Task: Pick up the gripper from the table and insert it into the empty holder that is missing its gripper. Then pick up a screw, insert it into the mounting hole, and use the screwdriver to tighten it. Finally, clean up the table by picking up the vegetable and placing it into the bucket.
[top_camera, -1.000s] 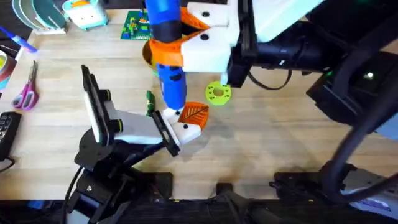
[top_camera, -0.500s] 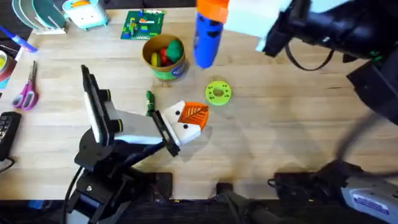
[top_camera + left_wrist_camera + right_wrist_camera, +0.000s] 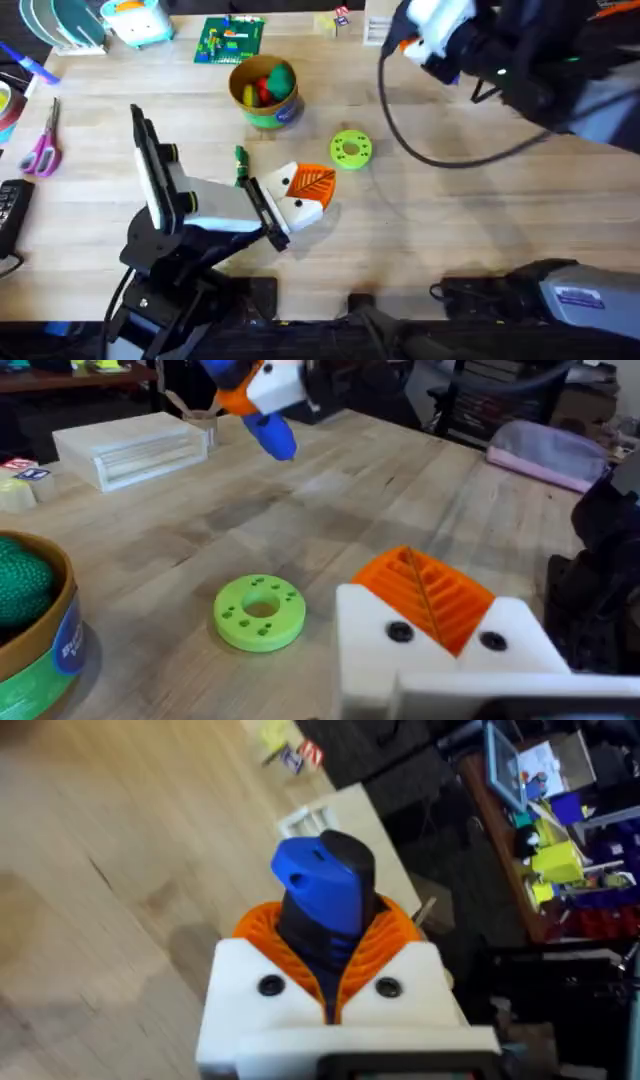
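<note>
My right gripper [image 3: 415,40] hangs over the table's far right part, shut on the blue handle of the screwdriver [image 3: 320,890]; its orange ribbed pads press the handle from both sides. The left wrist view shows that gripper [image 3: 265,385] far off with the screwdriver [image 3: 272,432] pointing down at the table [image 3: 450,210]. My left gripper [image 3: 308,192] rests low near the table's middle, its orange ribbed gripper pad [image 3: 425,590] seated in the white holder [image 3: 370,650], jaws together with nothing between them. The yellow bucket [image 3: 265,112] stands behind it with toy vegetables [image 3: 265,82] inside.
A green disc with holes [image 3: 350,150] lies just right of my left gripper. A small dark green item [image 3: 240,163] sits beside the left arm. Pink scissors [image 3: 42,148] lie at the far left, a green circuit board [image 3: 230,40] at the back, a white box [image 3: 130,445] at the far edge.
My right arm has swung the screwdriver away from above the left gripper to the back right of the table. The left arm and the bucket have stayed put.
</note>
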